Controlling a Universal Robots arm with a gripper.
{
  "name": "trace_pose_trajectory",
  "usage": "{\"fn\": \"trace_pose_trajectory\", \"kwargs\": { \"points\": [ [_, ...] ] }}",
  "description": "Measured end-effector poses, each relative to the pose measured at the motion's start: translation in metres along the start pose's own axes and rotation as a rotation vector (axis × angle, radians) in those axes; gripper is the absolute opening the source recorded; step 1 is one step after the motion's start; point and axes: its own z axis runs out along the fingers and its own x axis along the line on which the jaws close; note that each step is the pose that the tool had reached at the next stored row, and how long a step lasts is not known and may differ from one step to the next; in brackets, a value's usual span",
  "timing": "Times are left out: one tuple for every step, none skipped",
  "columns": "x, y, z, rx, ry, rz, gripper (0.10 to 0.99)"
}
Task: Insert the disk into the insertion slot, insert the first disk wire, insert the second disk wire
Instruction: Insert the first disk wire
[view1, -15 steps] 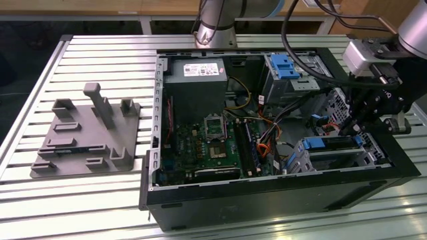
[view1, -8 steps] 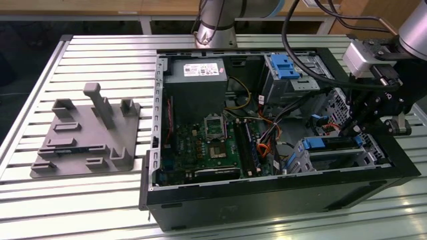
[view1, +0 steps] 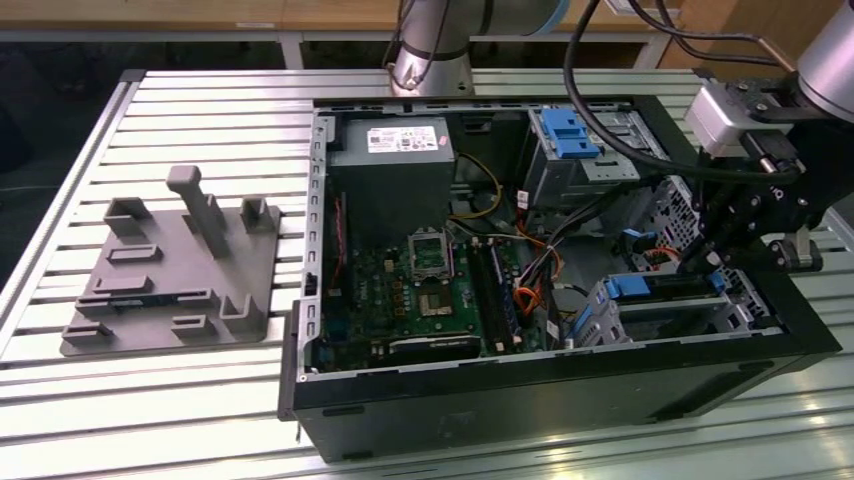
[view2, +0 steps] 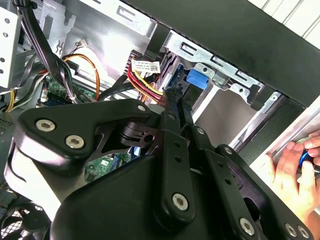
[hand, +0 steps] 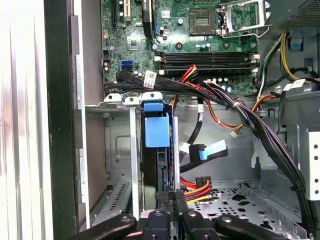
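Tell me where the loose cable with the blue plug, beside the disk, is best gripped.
Probably the blue plug itself, not the black cable behind it: it is the only stiff part. It hangs free beside the disk, so approach from the open side of the case, where the gripper is, closing across its flat faces.

One computer case (view1: 534, 400), one motherboard (view1: 414, 300), one power supply (view1: 394, 160) and one grey fixture plate (view1: 147, 300) are counted. Two drive cages are counted: the insertion slot (view1: 667, 320) and a taller cage (view1: 587, 155). One disk (hand: 157, 132), one robot arm (view1: 430, 45) and one gripper (hand: 173, 195) are seen.
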Motion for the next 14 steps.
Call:
{"fn": "trace_pose_trajectory", "kwargs": {
  "points": [
    [0.0000,0.0000,0.0002,0.000,0.0001,0.000,0.165],
    [0.0000,0.0000,0.0004,0.000,0.0000,0.000,0.165],
    [0.0000,0.0000,0.0006,0.000,0.0000,0.000,0.165],
    [0.0000,0.0000,0.0008,0.000,0.0001,0.000,0.165],
    [0.0000,0.0000,0.0010,0.000,0.0000,0.000,0.165],
    [0.0000,0.0000,0.0011,0.000,0.0000,0.000,0.165],
    [0.0000,0.0000,0.0014,0.000,0.0000,0.000,0.165],
    [0.0001,0.0000,0.0016,0.000,0.0000,0.000,0.165],
    [0.0002,0.0000,0.0018,-0.001,0.0000,0.000,0.165],
    [0.0002,0.0000,0.0020,-0.001,0.0000,0.000,0.165],
    [0.0002,0.0000,0.0022,-0.001,-0.0001,0.000,0.165],
    [0.0002,0.0000,0.0024,-0.001,-0.0001,0.000,0.165],
    [0.0002,0.0000,0.0027,-0.001,0.0000,0.000,0.165],
    [0.0003,0.0000,0.0029,-0.001,0.0001,0.000,0.165]
  ]
}}
